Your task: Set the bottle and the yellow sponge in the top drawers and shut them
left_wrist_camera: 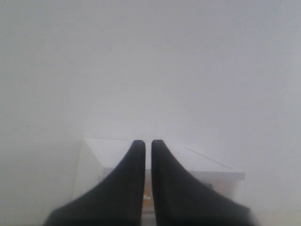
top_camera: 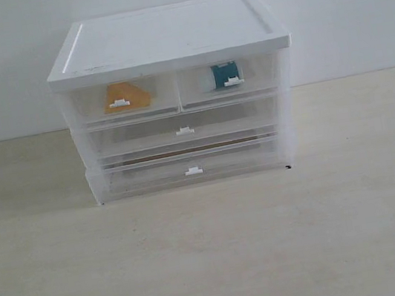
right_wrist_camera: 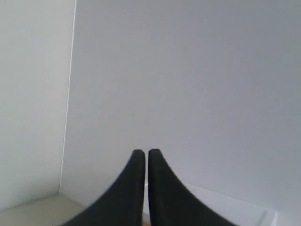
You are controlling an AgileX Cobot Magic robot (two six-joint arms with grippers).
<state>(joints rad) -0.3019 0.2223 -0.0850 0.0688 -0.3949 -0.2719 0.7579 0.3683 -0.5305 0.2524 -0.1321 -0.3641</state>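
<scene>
In the exterior view the white-topped cabinet (top_camera: 165,37) stands at the back of the table. Both top drawers are pushed in. The yellow sponge (top_camera: 127,95) shows through the left top drawer (top_camera: 124,101). The bottle (top_camera: 225,74), with its teal label, shows through the right top drawer (top_camera: 228,81). Neither arm appears in the exterior view. My left gripper (left_wrist_camera: 148,143) is shut and empty, held back from the cabinet (left_wrist_camera: 207,165), with a sliver of orange (left_wrist_camera: 147,193) showing between its fingers. My right gripper (right_wrist_camera: 141,152) is shut and empty, facing the white wall.
Two full-width translucent drawers (top_camera: 185,130) (top_camera: 193,169) sit shut below the top pair. The pale table (top_camera: 214,250) spreads out in front of the cabinet. A white wall (top_camera: 340,5) stands behind it.
</scene>
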